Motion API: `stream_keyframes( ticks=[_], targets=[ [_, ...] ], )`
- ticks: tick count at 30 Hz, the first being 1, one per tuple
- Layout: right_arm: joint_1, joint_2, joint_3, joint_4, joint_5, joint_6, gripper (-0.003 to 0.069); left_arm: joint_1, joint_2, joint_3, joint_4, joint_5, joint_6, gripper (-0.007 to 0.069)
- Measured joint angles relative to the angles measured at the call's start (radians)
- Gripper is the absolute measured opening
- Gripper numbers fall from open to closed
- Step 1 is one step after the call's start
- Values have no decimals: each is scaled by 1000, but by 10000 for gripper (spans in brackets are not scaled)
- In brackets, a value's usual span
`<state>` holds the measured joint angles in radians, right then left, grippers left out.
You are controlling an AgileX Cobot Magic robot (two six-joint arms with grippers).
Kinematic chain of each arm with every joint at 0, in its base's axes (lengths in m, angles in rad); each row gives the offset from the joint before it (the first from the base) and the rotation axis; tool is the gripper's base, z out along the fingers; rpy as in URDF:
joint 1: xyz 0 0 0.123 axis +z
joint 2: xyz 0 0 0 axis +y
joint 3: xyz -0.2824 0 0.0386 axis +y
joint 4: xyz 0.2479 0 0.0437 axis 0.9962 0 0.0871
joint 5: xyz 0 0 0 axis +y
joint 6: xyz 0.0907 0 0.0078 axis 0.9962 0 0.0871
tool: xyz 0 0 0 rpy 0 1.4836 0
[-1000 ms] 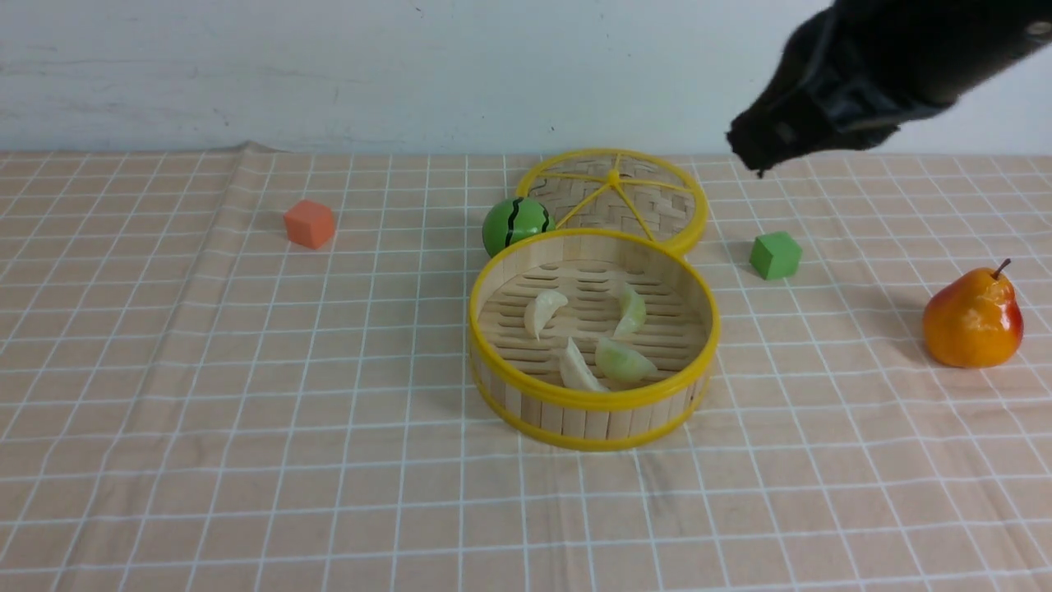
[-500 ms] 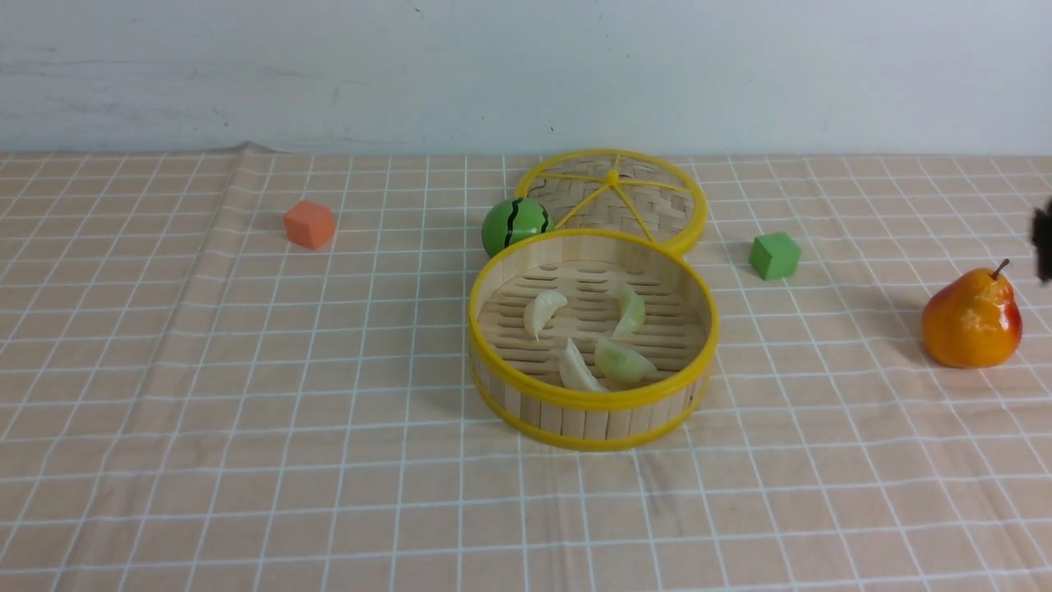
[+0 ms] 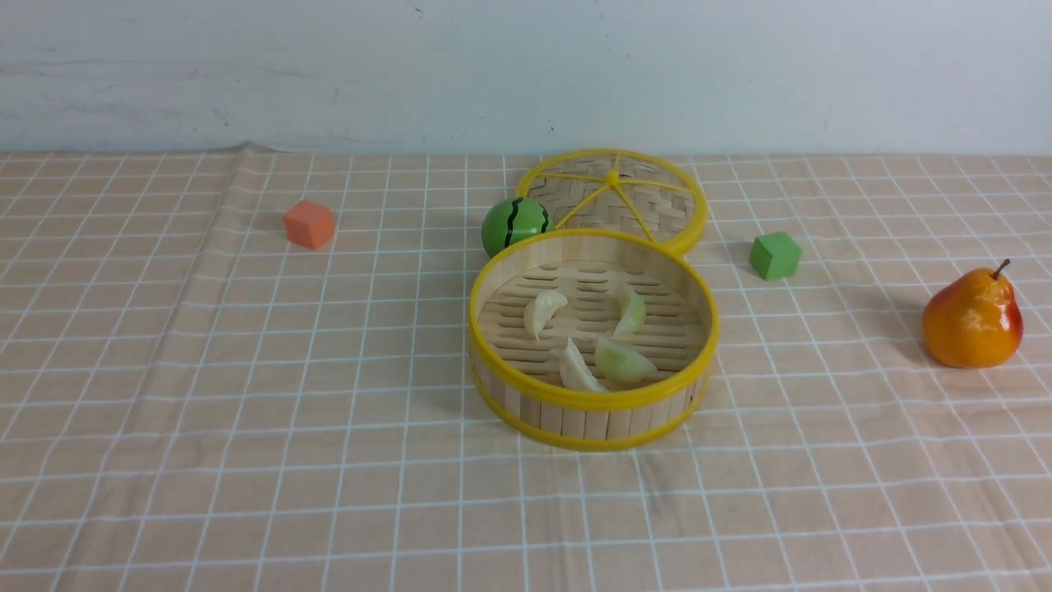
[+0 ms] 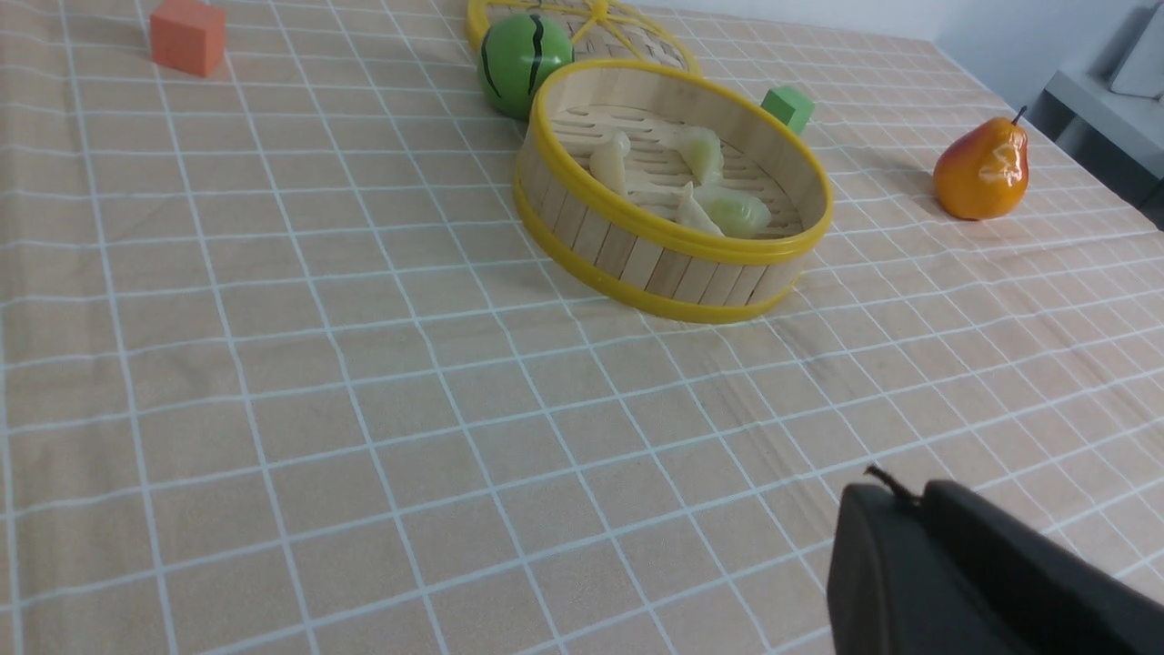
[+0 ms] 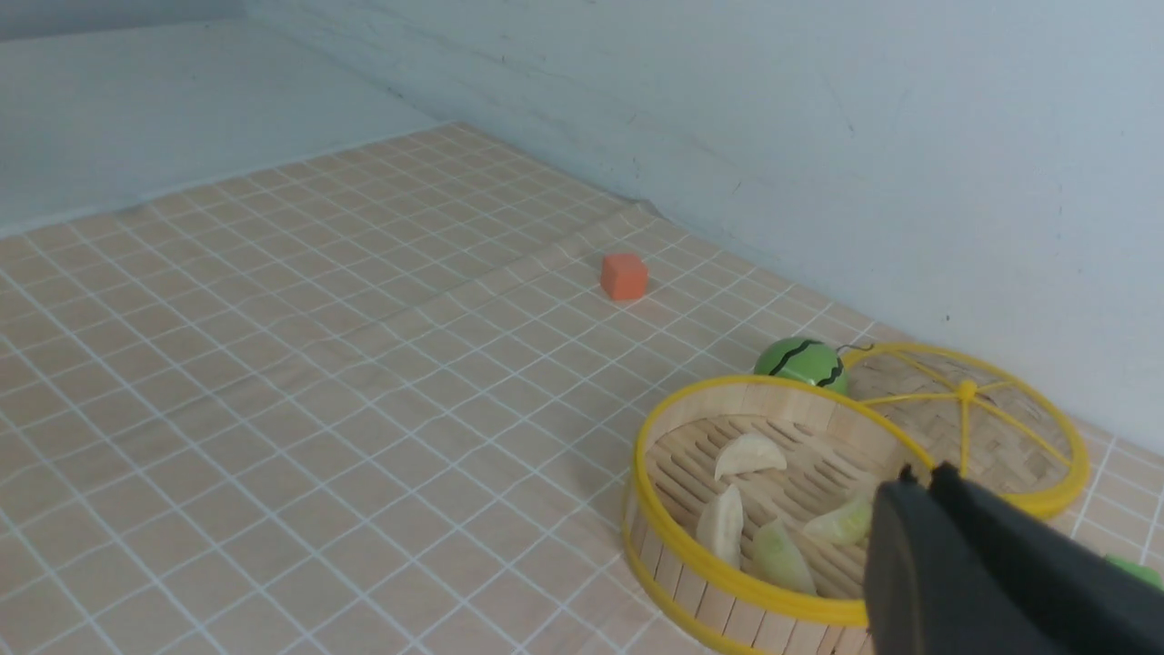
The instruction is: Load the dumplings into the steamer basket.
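The round bamboo steamer basket [image 3: 593,401] with yellow rims stands at the table's middle. Several pale cream and light green dumplings [image 3: 544,311] lie on its slatted floor; they also show in the left wrist view [image 4: 609,162] and the right wrist view [image 5: 747,454]. Neither gripper shows in the front view. My left gripper [image 4: 896,496] is shut and empty, in the air over the cloth, well short of the basket [image 4: 668,264]. My right gripper [image 5: 920,478] is shut and empty, above and to one side of the basket [image 5: 727,582].
The flat woven lid [image 3: 612,193] lies behind the basket. A green watermelon ball [image 3: 516,224] touches the basket's far left. An orange cube [image 3: 310,224] sits far left, a green cube [image 3: 774,255] right, and a pear [image 3: 973,319] at the right edge.
My right arm, high at the upper right a second ago, has drawn back to the right and left the front view. The basket and dumplings have not moved.
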<state>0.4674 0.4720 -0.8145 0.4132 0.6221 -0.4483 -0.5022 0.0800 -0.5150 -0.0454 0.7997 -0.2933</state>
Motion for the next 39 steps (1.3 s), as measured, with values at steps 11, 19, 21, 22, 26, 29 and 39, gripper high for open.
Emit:
stream_keyframes(
  ticks=[11,19,21,22,26,29,39],
  targets=[
    [-15,-49,152,-147,-104,91,-21,0,0,0,0,2,0,54],
    [-248,-279,558,-301,-301,460,-20,0,0,0,0,2,-1,57],
    [-312,-335,637,-333,-301,521,-20,0,0,0,0,3,-1,57],
    [-344,-365,671,-353,-301,549,-20,0,0,0,0,3,-1,58],
    [-428,-457,763,-408,-302,601,-20,0,0,0,0,3,-1,64],
    [-455,-481,828,-422,-300,620,-20,0,0,0,0,4,-1,71],
    [-456,-482,830,-420,-233,625,-20,0,0,0,0,6,-1,74]
  ],
)
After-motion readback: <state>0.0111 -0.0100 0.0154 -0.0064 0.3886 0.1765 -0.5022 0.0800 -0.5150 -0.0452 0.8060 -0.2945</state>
